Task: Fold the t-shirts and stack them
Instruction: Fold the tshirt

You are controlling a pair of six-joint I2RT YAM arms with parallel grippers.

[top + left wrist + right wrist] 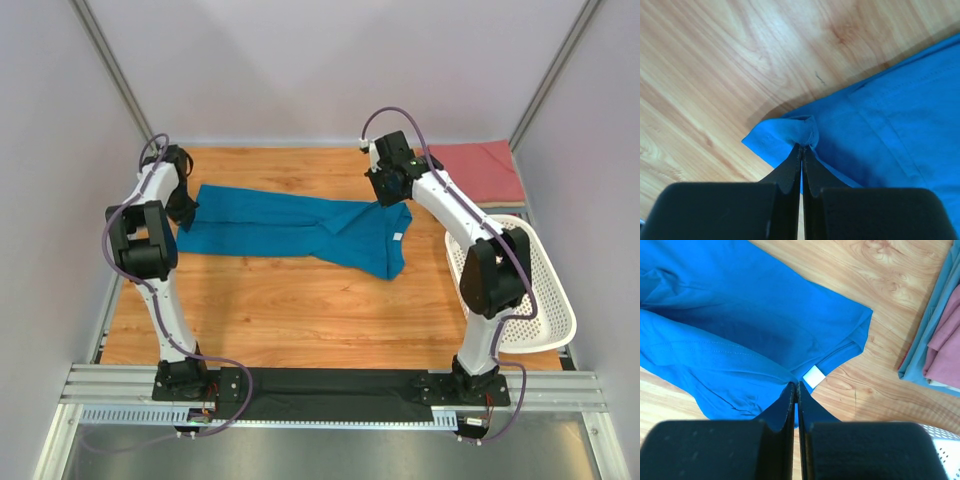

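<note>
Cloth is pinched at both ends. The teal-blue t-shirt [300, 228] [890, 115] [740, 325] is laid out on the far half of the table [280, 310], gathered into a long band running left to right. Its right end is broader and angled toward the near side.

At the left end, the left jaws are seen pressed fully together, and a small bunched corner of the teal-blue cloth is caught between their tips. A shadow is cast on the wood just beside that corner.

At the right end, the right jaws are likewise closed tight. The shirt's edge is clamped there at the neckline, just beside the white label [814, 376] [397, 236].

The left arm [150, 250] and right arm [470, 230] are reached out over the table from the near edge.

In the far right corner, well apart from the blue shirt, the salmon-red t-shirt [480, 170] [945, 340] is found folded flat. It is stacked on the grey-blue t-shirt [922, 337], whose edge is shown beneath it in the right wrist view.

Nearer along the right edge of the table, the white perforated basket [545, 290] [945, 440] is seen just beside the right arm.
</note>
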